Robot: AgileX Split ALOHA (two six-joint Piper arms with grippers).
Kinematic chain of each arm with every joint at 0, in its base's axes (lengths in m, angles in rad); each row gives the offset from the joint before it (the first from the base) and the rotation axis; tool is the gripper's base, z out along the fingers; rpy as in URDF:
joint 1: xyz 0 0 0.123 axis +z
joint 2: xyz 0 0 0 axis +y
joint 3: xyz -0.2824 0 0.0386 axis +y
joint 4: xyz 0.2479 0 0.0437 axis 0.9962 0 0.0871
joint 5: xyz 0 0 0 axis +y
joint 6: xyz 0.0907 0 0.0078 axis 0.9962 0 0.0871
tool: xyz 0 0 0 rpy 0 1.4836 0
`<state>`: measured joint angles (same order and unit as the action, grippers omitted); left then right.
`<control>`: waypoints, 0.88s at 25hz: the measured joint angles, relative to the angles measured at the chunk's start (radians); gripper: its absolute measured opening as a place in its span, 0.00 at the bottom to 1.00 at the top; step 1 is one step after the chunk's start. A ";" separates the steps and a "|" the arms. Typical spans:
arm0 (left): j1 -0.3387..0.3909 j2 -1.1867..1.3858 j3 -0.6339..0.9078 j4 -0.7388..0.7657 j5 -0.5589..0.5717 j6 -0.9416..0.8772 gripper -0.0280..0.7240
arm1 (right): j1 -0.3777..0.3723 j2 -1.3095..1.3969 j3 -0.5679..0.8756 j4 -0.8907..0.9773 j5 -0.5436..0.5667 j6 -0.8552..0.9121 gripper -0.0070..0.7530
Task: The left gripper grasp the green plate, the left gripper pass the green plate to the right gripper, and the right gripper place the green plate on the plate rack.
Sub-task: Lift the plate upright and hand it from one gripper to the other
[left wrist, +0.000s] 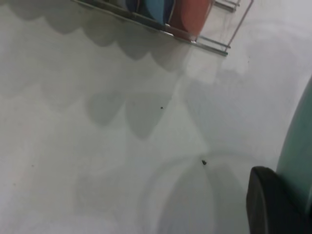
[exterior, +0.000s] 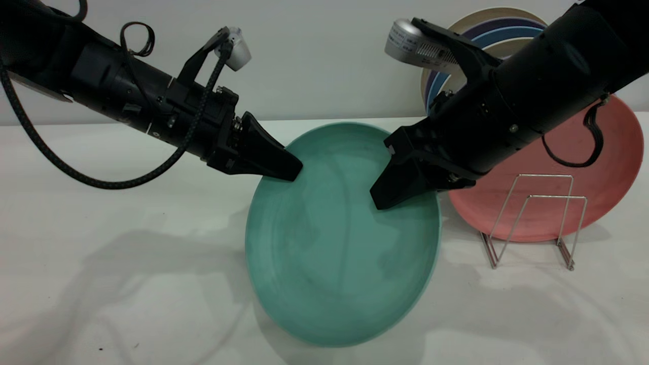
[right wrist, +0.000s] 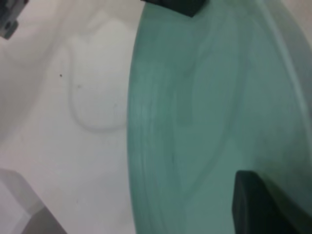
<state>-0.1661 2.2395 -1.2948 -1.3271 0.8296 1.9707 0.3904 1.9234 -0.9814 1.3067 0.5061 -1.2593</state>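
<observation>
Up front in the outside camera, we've got the green plate (exterior: 342, 238) held tilted up off the white table (exterior: 101, 253), right between the two arms. Our left gripper (exterior: 291, 172) is clamped on the plate's upper left edge. The right gripper (exterior: 383, 195) has its tips at the upper right part of the plate; looks like it's biting on, but we honestly can't tell if it's closed. Off to the right sits the plate rack (exterior: 532, 218) with a pink plate (exterior: 608, 172) standing in it and blue plates (exterior: 487, 35) further back.

From the left wrist cam, we only see one black finger (left wrist: 273, 204) pressed against the plate's edge (left wrist: 300, 151), with the rack (left wrist: 204, 41) farther off.

From the right wrist cam, the plate (right wrist: 214, 122) fills the right part of the picture and one finger (right wrist: 263, 204) lies over its face.

So we'd call this mid-handover. Next up: the right needs to be pinching as the left lets go, otherwise the plate probably drops.
</observation>
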 joint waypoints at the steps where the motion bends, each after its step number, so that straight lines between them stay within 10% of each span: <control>1: 0.000 0.000 0.000 -0.003 0.000 0.000 0.09 | 0.000 0.000 0.000 0.002 -0.001 0.000 0.22; 13: 0.001 -0.002 0.000 -0.030 0.012 -0.004 0.74 | 0.000 0.000 0.000 0.006 0.001 -0.007 0.17; 22: 0.001 -0.002 0.000 -0.033 0.001 -0.096 0.82 | 0.002 0.000 0.000 0.004 -0.015 -0.021 0.16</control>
<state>-0.1651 2.2375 -1.2948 -1.3599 0.8303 1.8744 0.3922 1.9234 -0.9814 1.3111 0.4908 -1.2803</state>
